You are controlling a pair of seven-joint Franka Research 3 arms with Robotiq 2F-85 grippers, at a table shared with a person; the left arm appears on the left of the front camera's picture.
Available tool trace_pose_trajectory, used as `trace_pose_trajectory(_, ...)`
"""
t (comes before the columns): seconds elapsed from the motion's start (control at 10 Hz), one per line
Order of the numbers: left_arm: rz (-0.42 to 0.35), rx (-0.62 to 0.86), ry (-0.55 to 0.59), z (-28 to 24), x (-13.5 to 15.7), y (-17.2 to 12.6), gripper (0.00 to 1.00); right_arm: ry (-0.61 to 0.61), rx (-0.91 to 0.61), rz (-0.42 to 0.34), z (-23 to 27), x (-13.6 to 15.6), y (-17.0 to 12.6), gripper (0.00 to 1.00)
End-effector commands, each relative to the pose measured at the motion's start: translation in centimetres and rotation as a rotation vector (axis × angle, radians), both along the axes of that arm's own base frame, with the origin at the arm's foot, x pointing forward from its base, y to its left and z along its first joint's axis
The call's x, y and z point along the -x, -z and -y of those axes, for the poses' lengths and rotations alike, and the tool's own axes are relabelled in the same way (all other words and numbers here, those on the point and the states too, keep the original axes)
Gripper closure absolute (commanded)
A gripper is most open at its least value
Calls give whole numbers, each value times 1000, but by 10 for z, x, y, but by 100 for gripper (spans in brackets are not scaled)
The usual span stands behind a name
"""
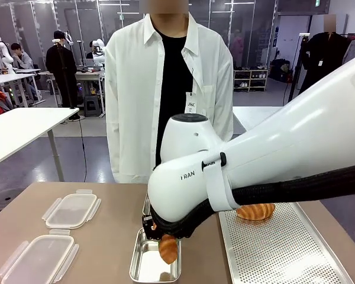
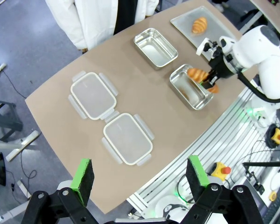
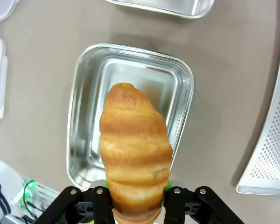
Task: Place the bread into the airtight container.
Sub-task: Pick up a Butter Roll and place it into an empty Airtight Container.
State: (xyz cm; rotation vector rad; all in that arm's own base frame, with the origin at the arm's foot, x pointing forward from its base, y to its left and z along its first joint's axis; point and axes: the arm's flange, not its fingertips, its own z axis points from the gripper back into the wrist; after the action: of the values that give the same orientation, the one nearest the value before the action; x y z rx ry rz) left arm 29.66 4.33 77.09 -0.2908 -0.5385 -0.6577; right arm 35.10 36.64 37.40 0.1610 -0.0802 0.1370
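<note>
My right gripper [image 1: 164,236] is shut on a golden croissant-shaped bread [image 1: 168,248], gripping it around the middle so the bread [image 3: 135,144] hangs lengthwise over a steel airtight container [image 3: 84,93]. That container [image 1: 139,266] stands near the table's front edge, and I see nothing else in it. Whether the bread touches its floor is unclear. A second bread [image 1: 255,211] lies on the perforated tray [image 1: 284,254]. My left gripper [image 2: 140,173] is open high above the table, nothing between its green pads [image 2: 84,175]. From up there the right gripper [image 2: 209,80] shows with the bread [image 2: 197,73] over the container [image 2: 196,100].
Another steel container [image 2: 155,45] stands behind the first. Two clear plastic lids [image 1: 71,210] [image 1: 38,257] lie at the table's left. A person in a white shirt [image 1: 136,89] stands at the far side, hands hidden. My right arm [image 1: 272,160] spans the table's right half.
</note>
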Motion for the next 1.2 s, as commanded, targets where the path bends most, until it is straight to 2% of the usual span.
trace_pose_trajectory(0.0, 3, -2, 20, 0, 1, 0, 0, 91, -15, 19, -18, 3, 17, 67)
trace_pose_trajectory(0.5, 3, -2, 20, 0, 1, 0, 0, 107, -10, 22, -36, 0, 37, 67)
trace_pose_trajectory(0.6, 3, -2, 20, 0, 1, 0, 0, 107, -22, 48, -38, -1, 35, 36)
trace_pose_trajectory(0.7, 3, -2, 20, 0, 1, 0, 0, 104, -20, 46, -39, 0, 34, 25)
trace_pose_trajectory(0.8, 3, -2, 20, 0, 1, 0, 0, 105, -16, 49, -41, 1, 33, 0)
trace_pose_trajectory(1.1, 3, -2, 20, 0, 1, 0, 0, 123, 3, 38, -42, 2, 30, 2)
